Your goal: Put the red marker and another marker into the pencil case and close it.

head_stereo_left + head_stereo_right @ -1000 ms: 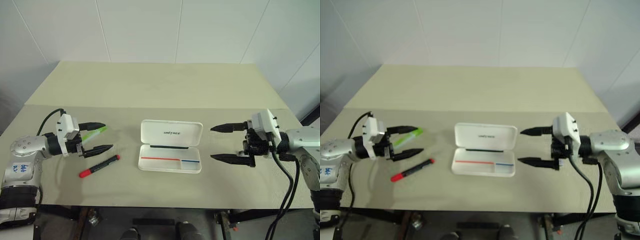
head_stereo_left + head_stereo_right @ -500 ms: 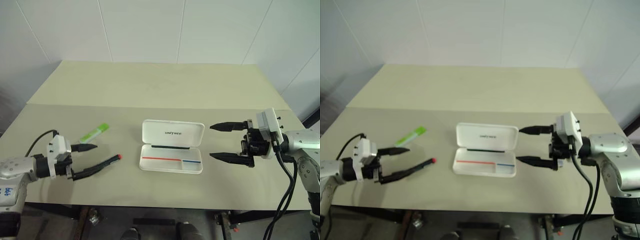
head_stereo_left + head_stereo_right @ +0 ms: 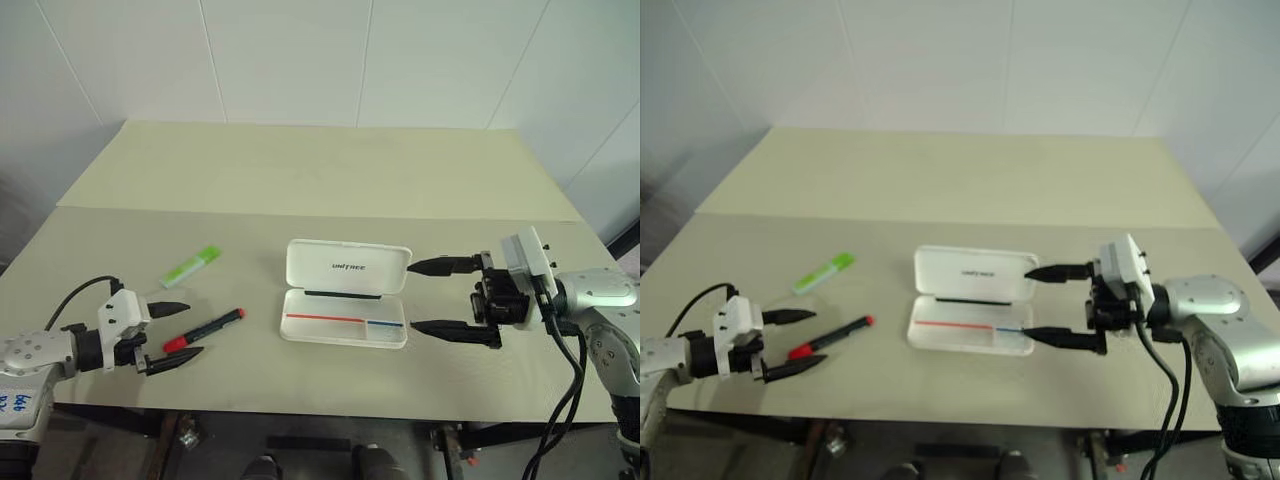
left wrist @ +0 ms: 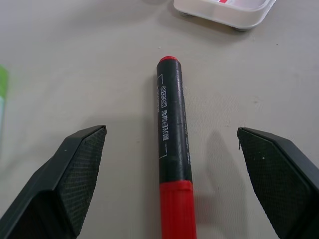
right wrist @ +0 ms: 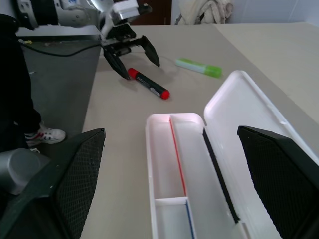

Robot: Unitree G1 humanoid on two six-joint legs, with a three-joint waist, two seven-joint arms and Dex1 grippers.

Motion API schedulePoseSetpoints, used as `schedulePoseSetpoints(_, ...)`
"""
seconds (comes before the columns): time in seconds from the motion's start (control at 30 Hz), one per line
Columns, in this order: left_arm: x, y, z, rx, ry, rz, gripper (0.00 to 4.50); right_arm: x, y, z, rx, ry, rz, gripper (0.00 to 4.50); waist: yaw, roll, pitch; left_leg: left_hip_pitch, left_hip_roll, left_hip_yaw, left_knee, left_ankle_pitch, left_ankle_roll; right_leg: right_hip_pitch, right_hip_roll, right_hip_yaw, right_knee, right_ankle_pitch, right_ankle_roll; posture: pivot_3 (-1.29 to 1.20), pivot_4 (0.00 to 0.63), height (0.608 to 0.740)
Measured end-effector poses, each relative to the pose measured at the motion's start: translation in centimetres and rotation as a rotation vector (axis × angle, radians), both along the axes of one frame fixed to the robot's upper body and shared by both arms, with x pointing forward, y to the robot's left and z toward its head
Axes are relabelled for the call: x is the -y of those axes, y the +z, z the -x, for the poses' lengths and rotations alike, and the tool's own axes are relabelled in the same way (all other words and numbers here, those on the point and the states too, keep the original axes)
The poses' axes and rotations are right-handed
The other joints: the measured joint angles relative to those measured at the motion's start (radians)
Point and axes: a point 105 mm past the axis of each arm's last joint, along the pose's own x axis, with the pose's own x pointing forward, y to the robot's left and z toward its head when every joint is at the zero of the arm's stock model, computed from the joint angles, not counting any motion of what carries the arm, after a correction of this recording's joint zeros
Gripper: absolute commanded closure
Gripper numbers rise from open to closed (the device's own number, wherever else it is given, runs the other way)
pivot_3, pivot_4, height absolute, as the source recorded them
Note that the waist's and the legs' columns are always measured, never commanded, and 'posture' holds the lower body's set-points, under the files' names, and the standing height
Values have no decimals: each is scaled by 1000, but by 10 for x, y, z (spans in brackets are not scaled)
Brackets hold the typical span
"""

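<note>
Left eye view: the left gripper (image 3: 172, 331) sits low at the near left of the table (image 3: 300, 170), jaws spread wide, with the capped end of the red marker (image 3: 203, 331) lying between its fingertips. The left wrist view has the marker flat on the table, centred in the gap, neither finger touching it. The green marker (image 3: 191, 266) lies further back on the table, apart from both. The case (image 3: 346, 305) sits mid-table, lid tipped up, tray bare with its red-and-blue stripe. At the case's right end, the right gripper (image 3: 442, 297) hangs with jaws wide apart, holding nothing, one fingertip by the lid, the other by the tray.
</note>
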Motion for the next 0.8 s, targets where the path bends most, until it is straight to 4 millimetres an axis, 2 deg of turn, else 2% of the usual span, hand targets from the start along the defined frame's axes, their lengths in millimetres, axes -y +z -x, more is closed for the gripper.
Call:
schedulePoseSetpoints(0.3,4,-17,-7,-24,10,7,0,-5,-6,14,-12,38,-1,18,3,0,0,1,0,0,0,0,0,1,0,0,0,0,0,0,150,740)
schedulePoseSetpoints(0.43,5,-19,-8,-20,7,10,838,-4,-7,14,-12,30,-3,0,4,0,0,2,0,0,0,0,0,2,0,0,0,0,0,0,150,740)
schedulePoseSetpoints(0.6,3,-22,-9,-19,16,19,2442,-4,-5,14,7,27,-4,0,3,0,0,8,0,1,0,1,1,7,0,0,0,0,-2,0,150,740)
schedulePoseSetpoints(0.63,3,-21,-10,-16,22,20,2826,-3,-5,13,10,26,-4,0,2,0,0,9,0,1,0,1,2,9,0,0,0,-1,-5,0,150,740)
schedulePoseSetpoints(0.67,2,-21,-11,-10,30,20,3100,-3,-5,13,18,24,-3,0,2,0,0,10,1,1,0,1,2,10,0,0,-1,-7,-16,0,150,740)
schedulePoseSetpoints(0.73,2,-19,-13,-1,38,20,3771,-2,-6,12,27,17,3,0,1,0,0,11,1,1,0,1,2,12,0,1,-2,-7,-17,0,150,740)
schedulePoseSetpoints(0.8,2,-19,-14,2,42,20,3870,0,-7,9,35,7,8,0,1,0,0,11,1,2,0,1,2,13,0,1,-3,-7,-16,0,150,740)
